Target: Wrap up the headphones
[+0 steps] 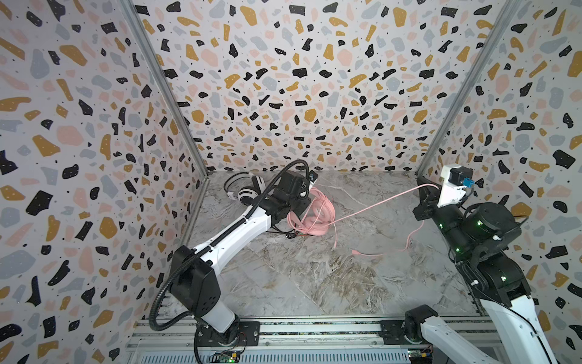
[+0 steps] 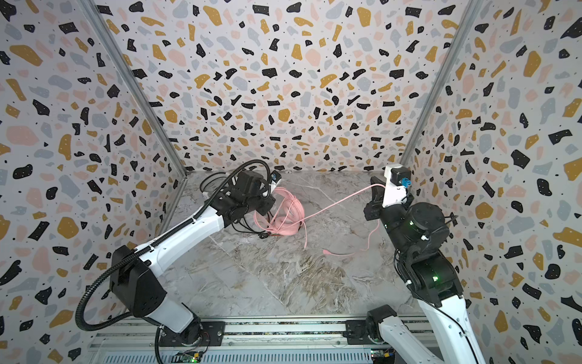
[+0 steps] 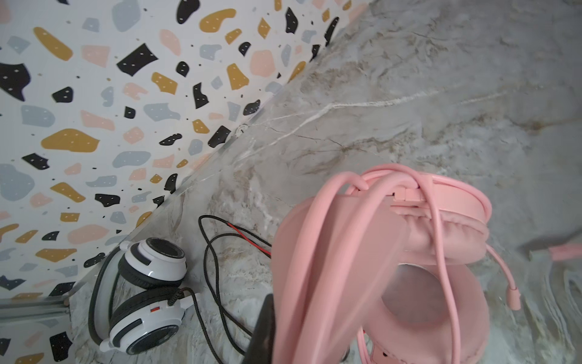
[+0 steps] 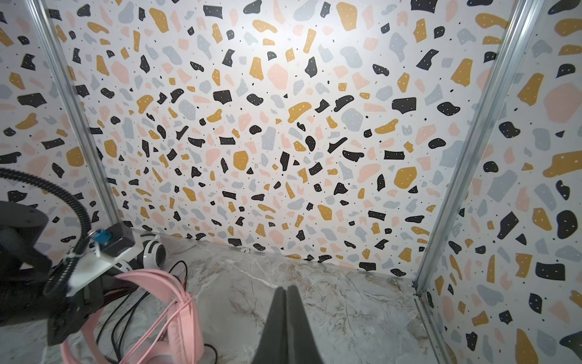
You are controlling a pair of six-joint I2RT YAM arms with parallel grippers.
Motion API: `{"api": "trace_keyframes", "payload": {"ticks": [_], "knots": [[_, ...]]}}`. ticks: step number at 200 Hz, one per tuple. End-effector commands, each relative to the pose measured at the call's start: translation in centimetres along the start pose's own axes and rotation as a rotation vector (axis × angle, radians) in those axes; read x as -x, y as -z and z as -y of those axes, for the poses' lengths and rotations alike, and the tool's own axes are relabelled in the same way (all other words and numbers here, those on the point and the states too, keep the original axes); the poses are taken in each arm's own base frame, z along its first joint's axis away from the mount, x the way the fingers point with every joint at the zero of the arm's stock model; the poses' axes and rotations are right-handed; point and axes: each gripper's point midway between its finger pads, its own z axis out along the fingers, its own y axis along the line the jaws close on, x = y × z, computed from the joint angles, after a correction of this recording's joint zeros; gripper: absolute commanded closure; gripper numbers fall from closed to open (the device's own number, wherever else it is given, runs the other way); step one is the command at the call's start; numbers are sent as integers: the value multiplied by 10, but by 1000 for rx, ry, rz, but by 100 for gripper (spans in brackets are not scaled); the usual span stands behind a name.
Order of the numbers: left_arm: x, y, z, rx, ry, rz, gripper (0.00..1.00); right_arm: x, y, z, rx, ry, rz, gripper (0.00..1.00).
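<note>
The pink headphones (image 1: 310,217) (image 2: 283,214) are held tilted above the marble table at mid-back, with loops of their pink cable (image 1: 374,205) over the headband. My left gripper (image 1: 303,210) (image 3: 283,340) is shut on the pink headband (image 3: 330,252). From there the cable runs taut and raised to my right gripper (image 1: 421,185) (image 4: 285,290), which is shut on it. The cable's tail hangs down to its plug (image 1: 354,251) on the table. The white and black headphones (image 1: 248,192) (image 3: 148,283) lie in the back left corner, behind my left wrist.
The white headset's black cable (image 3: 214,283) lies loose on the table between the two headsets, beside a thin red wire (image 3: 248,239). Patterned walls close the back and both sides. A metal rail (image 1: 315,327) carrying both arm bases runs along the front.
</note>
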Motion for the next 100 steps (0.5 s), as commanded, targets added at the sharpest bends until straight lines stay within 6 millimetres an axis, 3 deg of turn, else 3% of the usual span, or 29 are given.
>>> {"api": "trace_keyframes", "payload": {"ticks": [1, 47, 100], "knots": [[12, 29, 3, -23, -137, 47, 100, 47, 4, 13, -72, 3, 156, 99], [-1, 58, 57, -279, -212, 45, 100, 46, -20, 26, -120, 26, 144, 99], [11, 116, 82, -463, -207, 188, 100, 23, -50, 58, -104, -65, 96, 99]]}}
